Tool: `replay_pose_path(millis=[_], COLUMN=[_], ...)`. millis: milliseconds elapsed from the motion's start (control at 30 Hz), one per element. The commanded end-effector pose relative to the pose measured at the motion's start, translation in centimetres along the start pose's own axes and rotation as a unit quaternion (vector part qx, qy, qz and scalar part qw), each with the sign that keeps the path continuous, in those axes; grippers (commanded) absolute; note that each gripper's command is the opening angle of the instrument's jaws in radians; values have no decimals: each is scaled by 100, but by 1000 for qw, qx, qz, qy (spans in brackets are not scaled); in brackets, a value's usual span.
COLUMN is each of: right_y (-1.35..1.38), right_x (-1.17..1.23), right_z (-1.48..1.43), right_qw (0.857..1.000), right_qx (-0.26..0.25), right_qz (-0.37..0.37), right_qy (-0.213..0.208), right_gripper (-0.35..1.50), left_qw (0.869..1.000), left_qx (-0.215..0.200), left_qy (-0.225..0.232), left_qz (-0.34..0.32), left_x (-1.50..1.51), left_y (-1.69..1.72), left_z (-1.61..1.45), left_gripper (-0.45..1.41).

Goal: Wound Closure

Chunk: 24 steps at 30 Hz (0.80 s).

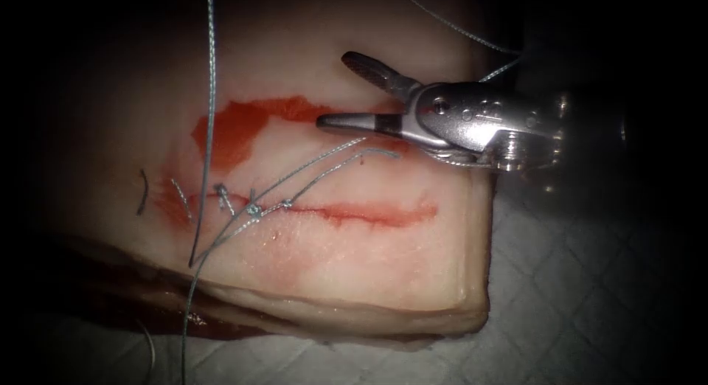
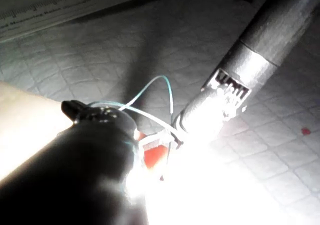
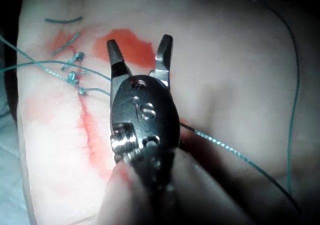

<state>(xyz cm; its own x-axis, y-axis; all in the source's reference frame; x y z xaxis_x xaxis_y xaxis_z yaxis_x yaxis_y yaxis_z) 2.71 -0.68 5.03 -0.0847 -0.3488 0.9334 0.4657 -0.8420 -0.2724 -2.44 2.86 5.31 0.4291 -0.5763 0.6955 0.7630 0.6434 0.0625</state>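
Steel right tool [image 1: 346, 90] hangs at two o'clock from the cut [image 1: 369, 212], jaws spread, holding nothing. Left tool [image 2: 80, 111]: jaw state cannot be told. Thread [image 1: 210, 97] runs from the knots [image 1: 254, 208] toward twelve and six o'clock. No needle identified. Risk, as judged: the spread jaws could snag the loose thread tails [image 1: 332, 160] and strain the knots.

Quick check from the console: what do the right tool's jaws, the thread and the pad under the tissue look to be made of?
Right tool, jaws open and empty above the cut: bright metal, polished body, ridged inner faces. Thread: looks braided or twisted, grey-green, with a fine rope-like texture. Pad beneath the tissue: pale quilted sheet, probably absorbent fabric or paper; its diamond stitching suggests so.
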Motion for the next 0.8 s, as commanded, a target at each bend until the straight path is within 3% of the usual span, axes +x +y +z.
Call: replay_pose_path(millis=[33, 167, 233, 300, 400, 433, 600, 633, 800], right_y=[0, 1, 8, 15, 30, 44, 74, 81, 96], right_x=[0, -1, -4, -7, -13, -16, -19, -17, -12], right_z=[6, 2, 2, 6, 14, 18, 24, 25, 30], right_qw=[1000, 1000, 1000, 1000, 999, 998, 996, 996, 992], right_qx=[0, -2, -2, 0, -13, -28, -44, -51, -85], right_qz=[1, 16, 22, 28, 37, 43, 70, 68, 82], right_qy=[-4, -4, -4, -3, -18, -32, -40, -42, -51], right_gripper=[118, 111, 67, 37, 35, 35, 39, 49, 30], left_qw=[1000, 999, 998, 997, 997, 997, 997, 997, 995], left_qx=[13, 48, 67, 79, 79, 56, 45, 44, 40], left_qy=[2, 2, -1, 4, 24, 44, 51, 56, 83], left_qz=[0, 0, 0, 2, 7, 21, 30, 31, 49], left_x=[2, 12, 11, 9, 11, 20, 40, 43, 68], left_y=[-10, -44, -66, -82, -99, -106, -107, -107, -104], left_z=[7, 3, 1, 2, 8, 16, 29, 32, 46], left_gripper=[-45, -45, -45, -45, -45, -45, -45, -45, -45])
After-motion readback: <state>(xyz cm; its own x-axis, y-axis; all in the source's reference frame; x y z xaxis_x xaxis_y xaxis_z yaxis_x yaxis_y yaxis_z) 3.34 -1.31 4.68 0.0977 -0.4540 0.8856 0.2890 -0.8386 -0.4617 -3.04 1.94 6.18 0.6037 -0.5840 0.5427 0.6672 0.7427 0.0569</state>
